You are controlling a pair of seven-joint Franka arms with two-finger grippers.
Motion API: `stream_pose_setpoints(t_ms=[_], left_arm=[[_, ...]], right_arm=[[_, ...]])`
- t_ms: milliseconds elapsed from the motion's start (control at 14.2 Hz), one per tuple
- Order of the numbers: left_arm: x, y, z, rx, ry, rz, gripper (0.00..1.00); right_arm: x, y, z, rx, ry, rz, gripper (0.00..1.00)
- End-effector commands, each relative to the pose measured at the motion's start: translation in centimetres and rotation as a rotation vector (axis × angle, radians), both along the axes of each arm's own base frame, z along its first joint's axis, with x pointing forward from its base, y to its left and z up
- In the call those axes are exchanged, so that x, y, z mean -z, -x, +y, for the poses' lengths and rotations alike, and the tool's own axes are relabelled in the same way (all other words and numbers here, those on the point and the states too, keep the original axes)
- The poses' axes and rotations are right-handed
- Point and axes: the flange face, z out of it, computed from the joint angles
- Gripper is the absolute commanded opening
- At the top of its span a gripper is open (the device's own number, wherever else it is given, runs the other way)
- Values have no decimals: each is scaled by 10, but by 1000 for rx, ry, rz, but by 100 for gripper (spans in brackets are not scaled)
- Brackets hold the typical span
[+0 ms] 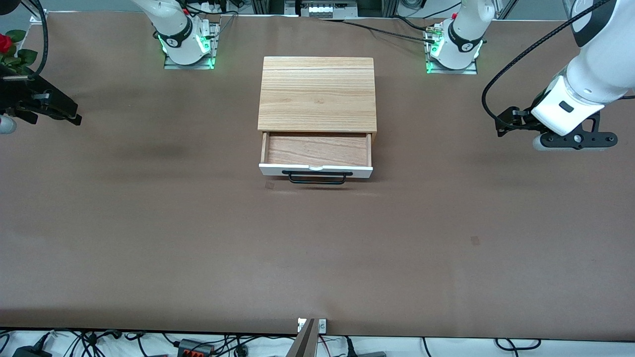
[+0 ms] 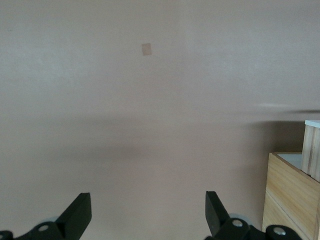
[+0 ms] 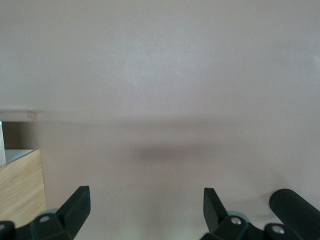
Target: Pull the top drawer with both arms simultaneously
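While both hands [image 2: 148, 212] [image 3: 146, 210] hover apart, top drawer [image 1: 316, 157] sits between, open.

Matte brown table [image 1: 198, 238]; cables [image 1: 99, 342] along its near edge; evenly lit.

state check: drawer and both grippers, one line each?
top drawer: pulled partly out of the cabinet, nothing inside, handle free
left gripper: open, holding nothing, over bare table at the left arm's end
right gripper: open, holding nothing, over bare table at the right arm's end
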Motion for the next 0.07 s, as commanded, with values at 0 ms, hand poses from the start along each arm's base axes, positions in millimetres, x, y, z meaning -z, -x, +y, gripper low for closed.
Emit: stream_pose_setpoints(t_ms=[0], left_arm=[[-1, 4, 1, 22, 18, -2, 100]], right_arm=[[-5, 1, 4, 11, -7, 4, 100]])
